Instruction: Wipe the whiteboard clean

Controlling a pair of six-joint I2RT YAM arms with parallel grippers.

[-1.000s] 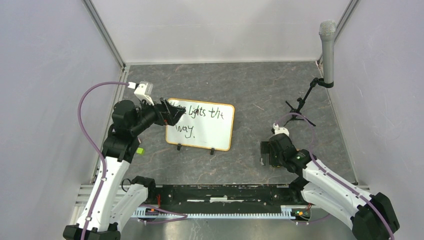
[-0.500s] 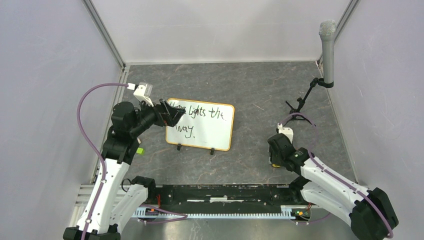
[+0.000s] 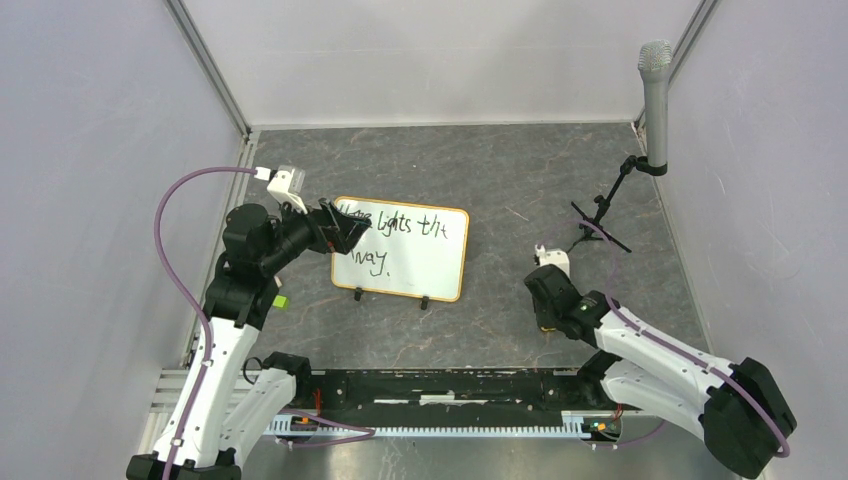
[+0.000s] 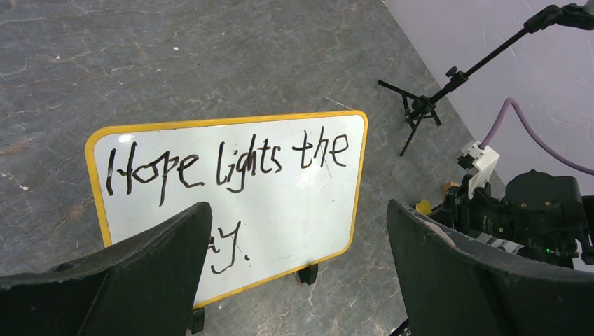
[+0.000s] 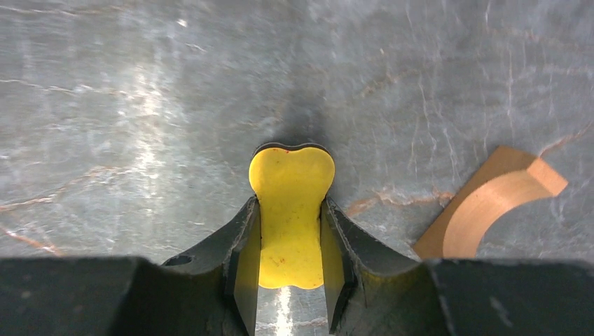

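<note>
Gripping a yellow bone-shaped block (image 5: 291, 178), most likely the eraser, the right hand (image 5: 291, 210) sat low on the grey surface (image 3: 500, 180), its jaws closed against the block's narrow waist. A curved wooden piece (image 5: 483, 210) lay just to the right of it, apart from the fingers.

The whiteboard (image 3: 410, 255) was left of centre on the surface, its long axis running left to right and its two black feet on the near edge. From the right hand it lay to the left and a little farther back, well apart, with bare surface between. "Hope lights the way" was written across it in black, nothing yet wiped.

The left hand (image 3: 345, 225) was the nearer one, hovering at the board's far left corner with jaws spread wide and nothing between them. The block would have to travel leftward to reach the board's right end, then sweep along the long axis.
</note>
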